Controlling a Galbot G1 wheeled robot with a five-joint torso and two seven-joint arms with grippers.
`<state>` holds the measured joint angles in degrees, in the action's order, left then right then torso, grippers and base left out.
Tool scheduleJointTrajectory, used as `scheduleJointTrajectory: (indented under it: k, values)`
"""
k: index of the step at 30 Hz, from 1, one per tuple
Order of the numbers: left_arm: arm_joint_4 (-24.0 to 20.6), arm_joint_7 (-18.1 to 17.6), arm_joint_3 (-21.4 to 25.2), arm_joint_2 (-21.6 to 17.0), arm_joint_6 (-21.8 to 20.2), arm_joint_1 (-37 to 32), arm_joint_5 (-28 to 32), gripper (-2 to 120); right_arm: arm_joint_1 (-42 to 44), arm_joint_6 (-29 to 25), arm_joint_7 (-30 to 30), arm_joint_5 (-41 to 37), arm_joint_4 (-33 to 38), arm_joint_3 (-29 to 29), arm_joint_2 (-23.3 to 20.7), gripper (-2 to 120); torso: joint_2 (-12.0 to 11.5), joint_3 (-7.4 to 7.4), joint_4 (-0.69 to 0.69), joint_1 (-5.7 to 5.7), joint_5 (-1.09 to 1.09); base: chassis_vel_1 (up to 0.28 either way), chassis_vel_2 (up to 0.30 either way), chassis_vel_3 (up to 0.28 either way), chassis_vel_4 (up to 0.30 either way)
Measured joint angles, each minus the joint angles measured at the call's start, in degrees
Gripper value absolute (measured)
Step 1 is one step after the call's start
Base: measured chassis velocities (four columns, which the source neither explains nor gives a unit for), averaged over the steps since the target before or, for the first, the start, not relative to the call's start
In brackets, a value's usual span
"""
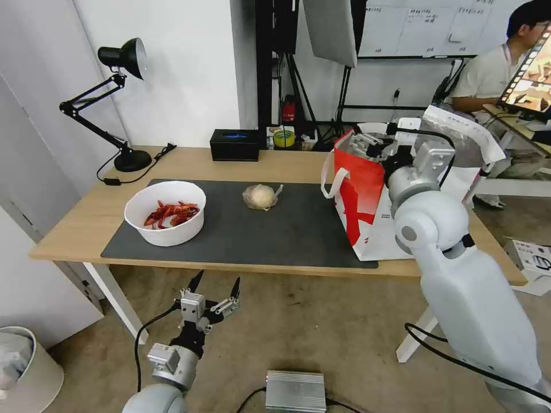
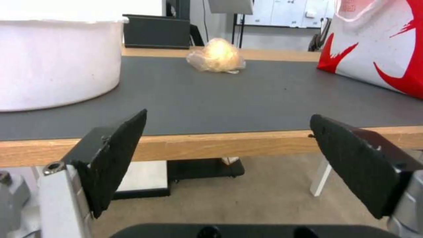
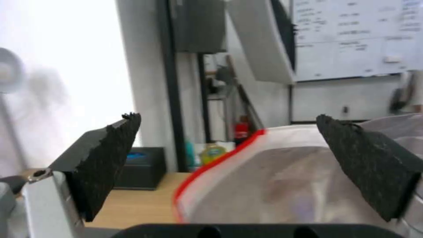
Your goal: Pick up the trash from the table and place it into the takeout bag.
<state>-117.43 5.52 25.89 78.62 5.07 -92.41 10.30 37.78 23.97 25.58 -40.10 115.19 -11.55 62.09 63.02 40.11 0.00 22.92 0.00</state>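
My right gripper (image 1: 367,143), fingers spread and empty, hangs over the takeout bag (image 1: 361,201) at frame right, placed for dropping; my left gripper (image 1: 215,287), also spread, waits lower centre, below the table (image 1: 74,229) edge.

Black desk lamp (image 1: 117,97), far-left bench corner. Black rectangular box (image 1: 234,144), back edge. Silver metal unit (image 1: 295,391) on floor. White bin (image 1: 26,367), floor, lower left.

A white round bowl (image 1: 165,213) holding red crayfish shells is sitting upright on the left part of the dark grey mat (image 1: 287,229) that is covering the light-wood table (image 1: 80,223). A clear bag with a beige lump (image 1: 261,197) is lying near the mat's far edge, well apart from the bowl. The red-and-white takeout bag (image 1: 361,195) is standing open at the mat's right end, its white loop handle hanging over the side.
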Motion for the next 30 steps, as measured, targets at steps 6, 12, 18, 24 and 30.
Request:
scheduleJointTrajectory:
  k: [6,12,18,24,30]
  values:
    - [-0.1,0.0,0.1,0.0,0.1,-0.2,0.1,100,1.9,-4.5,-4.1,0.3,0.3,1.3,0.3,100,0.0,0.00,0.00,0.00,0.00,0.000,0.000,0.000,0.000]
    - [-0.2,0.0,0.1,-0.1,0.2,-0.1,0.2,100,4.9,-8.1,-7.9,1.6,0.8,2.6,0.6,100,0.0,0.00,0.00,0.00,0.00,0.000,0.000,0.000,0.000]
    - [-0.1,-0.1,-0.1,0.0,0.2,0.0,0.2,100,7.6,-10.3,-10.9,2.9,1.2,3.1,0.4,100,0.0,0.00,0.00,0.00,0.01,0.000,0.000,0.000,0.000]
    - [0.0,-0.1,-0.2,0.1,0.4,0.0,0.3,100,10.9,-13.2,-11.6,5.9,1.9,3.5,0.6,100,0.0,0.00,0.00,0.00,0.00,0.000,0.000,0.000,0.000]
    - [0.0,-0.1,-0.2,0.1,0.6,0.0,0.5,100,17.2,-17.1,-11.4,10.0,3.9,2.9,0.8,100,0.0,0.00,0.00,0.00,0.00,0.000,0.000,0.000,0.000]
